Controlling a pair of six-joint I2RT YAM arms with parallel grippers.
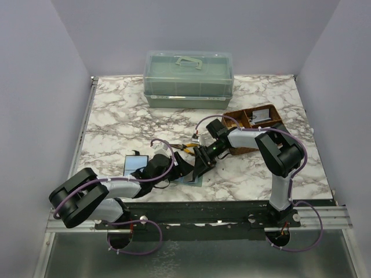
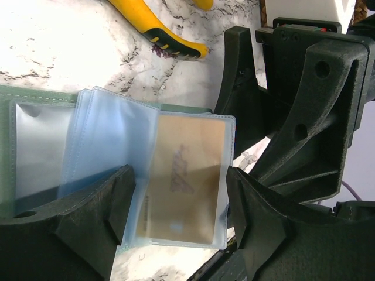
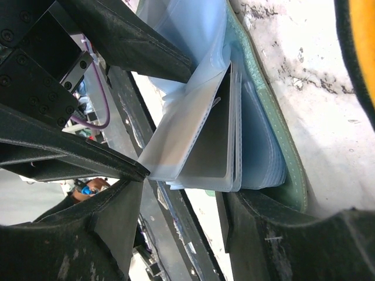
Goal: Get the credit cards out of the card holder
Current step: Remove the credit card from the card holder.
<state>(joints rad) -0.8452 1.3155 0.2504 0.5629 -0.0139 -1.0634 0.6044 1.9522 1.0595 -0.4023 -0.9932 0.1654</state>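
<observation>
Where both arms meet over the near middle of the marble table (image 1: 116, 116), item one: the card holder (image 1: 137, 165), pale teal, lying open on the table, its clear plastic sleeves (image 2: 111, 137) fanned up from the spine. Item two: one tan credit card (image 2: 187, 175), seated inside the outermost sleeve, not drawn out; a grey card (image 3: 208, 140) shows in a neighbouring sleeve in the right wrist view. Left gripper (image 2: 180, 184): released, jaws spread wide, one finger on each side of the tan card's sleeve; whether the pads touch the plastic cannot be told. Right gripper (image 3: 181, 196): released, jaws apart, the lower edge of the fanned sleeves standing between them, clamped by neither; it faces the left gripper closely across the holder. Yellow-handled pliers (image 1: 188, 147): on the table just beyond the holder, touching neither gripper. Brown woven tray (image 1: 235, 114): to the right of the grippers and farther back, divided into compartments, a flat grey piece (image 1: 262, 114) lying in its right-hand one, too small to identify. Translucent green lidded box (image 1: 188, 78): at the far edge of the table, well apart from everything else listed.
</observation>
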